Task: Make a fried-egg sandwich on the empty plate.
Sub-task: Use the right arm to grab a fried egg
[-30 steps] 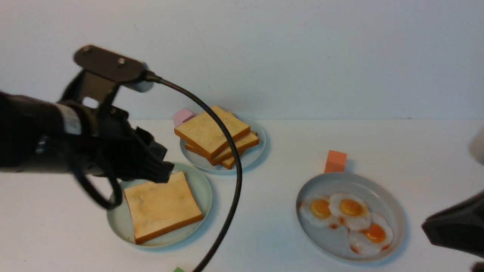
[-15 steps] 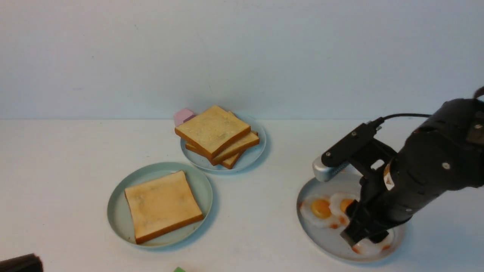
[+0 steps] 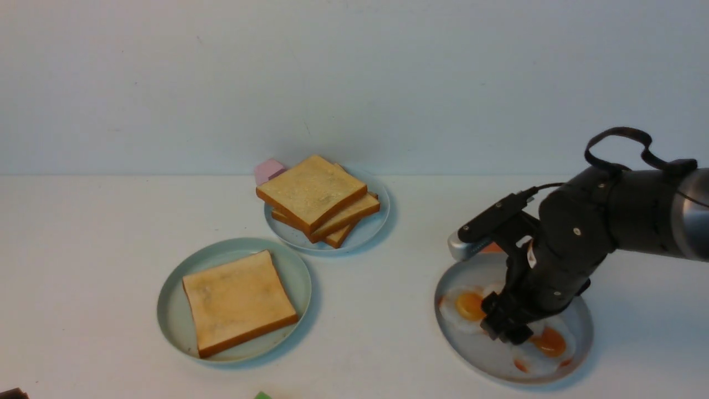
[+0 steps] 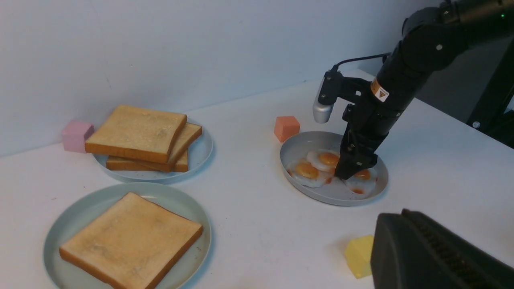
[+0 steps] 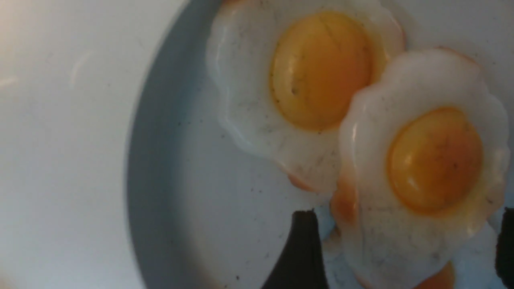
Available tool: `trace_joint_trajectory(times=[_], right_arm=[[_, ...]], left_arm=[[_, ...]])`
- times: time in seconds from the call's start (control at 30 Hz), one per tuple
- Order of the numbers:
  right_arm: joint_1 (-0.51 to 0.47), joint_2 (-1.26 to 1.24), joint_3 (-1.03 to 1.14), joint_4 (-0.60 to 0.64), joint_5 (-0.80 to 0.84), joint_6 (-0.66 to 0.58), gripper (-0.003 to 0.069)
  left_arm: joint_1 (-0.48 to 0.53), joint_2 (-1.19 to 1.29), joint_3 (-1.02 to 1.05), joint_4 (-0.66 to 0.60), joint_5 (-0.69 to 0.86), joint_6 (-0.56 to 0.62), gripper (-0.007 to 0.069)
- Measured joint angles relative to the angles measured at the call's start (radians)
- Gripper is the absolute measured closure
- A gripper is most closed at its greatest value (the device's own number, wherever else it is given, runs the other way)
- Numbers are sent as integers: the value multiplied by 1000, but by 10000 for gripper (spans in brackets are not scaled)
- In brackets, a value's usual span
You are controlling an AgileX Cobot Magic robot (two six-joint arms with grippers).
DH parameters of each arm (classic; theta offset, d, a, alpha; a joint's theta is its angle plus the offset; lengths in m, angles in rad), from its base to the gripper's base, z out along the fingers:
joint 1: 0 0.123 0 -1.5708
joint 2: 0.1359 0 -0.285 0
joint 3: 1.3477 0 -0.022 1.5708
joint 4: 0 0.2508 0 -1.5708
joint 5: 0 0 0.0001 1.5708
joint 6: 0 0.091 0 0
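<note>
The mint-green plate [image 3: 173, 324] sits on the white tabletop [image 3: 388, 310], toward the robot's left. It holds one toast slice [image 3: 238, 302] lying flat, with no egg or second slice on it. Just behind this plate and a little to its right is a smaller pale-blue plate [image 3: 372, 224] holding a stack of toast [image 3: 313, 197]. A pink block [image 3: 267, 169] stands at the far left edge of that stack.

Well to the right of the mint-green plate is a speckled grey plate [image 3: 487, 360] carrying three fried eggs [image 3: 468, 307] that overlap one another. An orange block [image 4: 286, 127] stands just behind the speckled plate. A yellow block [image 4: 359, 255] lies on the near side of it.

The right claw [image 3: 505, 328] points down into the speckled plate, over the eggs. The right wrist view shows its two dark fingers [image 5: 301, 249] spread wide on either side of the middle egg [image 5: 433, 160], which lies on top of its neighbour. The egg rests flat between the fingers and the claw grips nothing.

The left claw [image 4: 405, 241] is pulled back to the near edge of the tabletop, on the mint-green plate's near side. It shows as one closed dark block with nothing in it.
</note>
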Motion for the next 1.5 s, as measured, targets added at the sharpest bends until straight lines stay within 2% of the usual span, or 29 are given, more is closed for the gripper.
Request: trace_joint_trajectory(times=[0.37, 0.47, 0.63, 0.87, 0.93, 1.0, 1.03, 1.07, 1.13, 1.5], right_arm=[[0, 71, -32, -5, 21, -36, 83], [0, 72, -33, -12, 25, -36, 120], [0, 72, -33, -24, 33, -37, 225], [1, 71, -36, -26, 52, -37, 235], [1, 55, -36, -26, 70, -38, 284], [2, 31, -34, -26, 82, -41, 396], [2, 29, -34, -26, 84, -40, 411], [2, 2, -33, -29, 87, -41, 537], [2, -13, -33, -33, 96, -41, 567], [13, -66, -31, -59, 147, -37, 552]], left_arm=[[0, 0, 1, -1, 0, 0, 638], [0, 0, 2, -1, 1, 0, 638], [0, 0, 2, -16, 1, 0, 638], [0, 0, 2, -46, 1, 0, 638], [0, 0, 2, -52, 1, 0, 638], [0, 0, 2, -53, 1, 0, 638], [0, 0, 2, -54, 1, 0, 638], [0, 0, 2, -54, 1, 0, 638], [0, 0, 2, -54, 1, 0, 638], [0, 0, 2, -53, 3, 0, 636]])
